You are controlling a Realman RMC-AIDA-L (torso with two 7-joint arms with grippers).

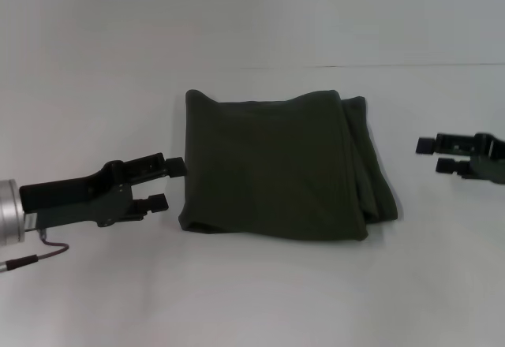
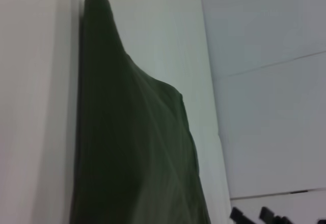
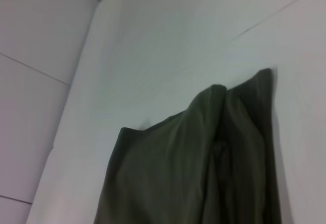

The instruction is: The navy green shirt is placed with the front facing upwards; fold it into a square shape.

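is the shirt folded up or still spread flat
Folded. The shirt lies as a compact, roughly square bundle on the table, with stacked layers showing along its right edge and no sleeves or lettering visible.

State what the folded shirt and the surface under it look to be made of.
The navy green shirt: soft matte knit fabric, probably cotton; it creases and bunches in rounded folds along its edge nearest the right gripper. The table: smooth white, faintly glossy, perhaps laminate or painted board; the look leaves it open.
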